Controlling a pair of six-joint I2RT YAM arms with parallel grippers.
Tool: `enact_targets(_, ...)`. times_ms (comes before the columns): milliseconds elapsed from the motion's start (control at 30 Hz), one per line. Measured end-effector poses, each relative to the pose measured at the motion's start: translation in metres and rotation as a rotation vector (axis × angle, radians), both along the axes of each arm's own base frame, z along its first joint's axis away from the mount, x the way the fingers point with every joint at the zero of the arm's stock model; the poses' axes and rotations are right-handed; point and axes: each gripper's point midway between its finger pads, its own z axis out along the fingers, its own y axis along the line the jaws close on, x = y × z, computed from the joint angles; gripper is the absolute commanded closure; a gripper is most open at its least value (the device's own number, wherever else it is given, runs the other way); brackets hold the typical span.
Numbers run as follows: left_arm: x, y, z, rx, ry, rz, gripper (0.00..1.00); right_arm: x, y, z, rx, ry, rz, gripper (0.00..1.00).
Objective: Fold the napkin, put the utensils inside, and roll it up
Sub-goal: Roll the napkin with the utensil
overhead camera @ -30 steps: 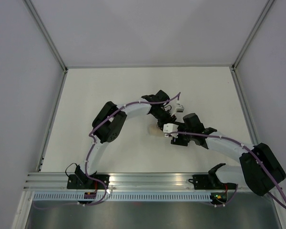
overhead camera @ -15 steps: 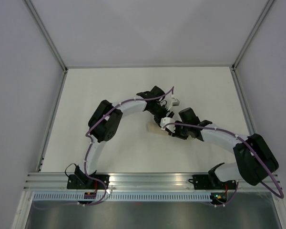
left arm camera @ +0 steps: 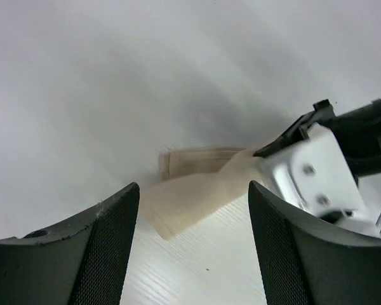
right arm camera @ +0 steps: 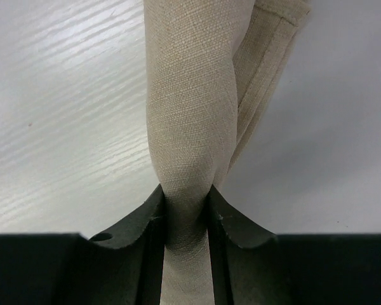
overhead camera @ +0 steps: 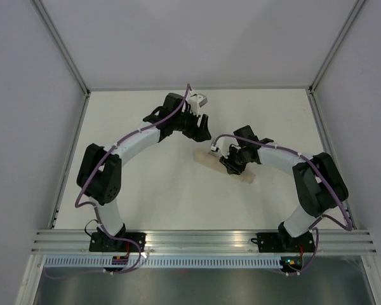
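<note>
Tan cloth is what counts here, and you can see the napkin [overhead camera: 246, 177] is no flat sheet now: it is a long thin roll lying on the tabletop [overhead camera: 133, 127], near the middle and a bit to the right. So the folding looks done, and I think the rolling is almost done too. One flat end with a sewn edge pokes out beside the roll in the right wrist view, so you may need to tuck or tidy that bit. Your right end effector [overhead camera: 232, 162] is squeezed onto the roll, with the cloth pinched between its two black fingers [right arm camera: 149, 222]. Your left end effector [overhead camera: 200, 127] is spread wide and holds nothing; it hangs over the tabletop a little past the napkin, on the far side. The little fork does not show in any view. It may be wrapped up inside the roll, but you cannot tell from here. As for the room, plain pale walls [overhead camera: 197, 38] stand on three sides. The tabletop is white with a faint wood grain. A metal rail [overhead camera: 197, 238] runs along the near edge, where both arms are bolted down.
</note>
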Motion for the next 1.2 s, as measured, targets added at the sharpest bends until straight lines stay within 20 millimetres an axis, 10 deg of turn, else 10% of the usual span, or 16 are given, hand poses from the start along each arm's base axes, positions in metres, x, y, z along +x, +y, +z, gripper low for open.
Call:
enact_targets(167, -0.016, 0.023, 0.002, -0.023, 0.005, 0.159, 0.26, 0.018, 0.001, 0.0, 0.074, 0.122, -0.088, 0.66)
enact_targets(433, -0.034, 0.043, -0.047, -0.059, 0.145, 0.365, 0.27, 0.025, 0.005, 0.0, 0.165, 0.318, -0.187, 0.66)
enact_targets(1200, -0.022, 0.018, -0.095, -0.159, 0.236, 0.619, 0.27, 0.025, 0.051, 0.0, 0.38, 0.67, -0.358, 0.67)
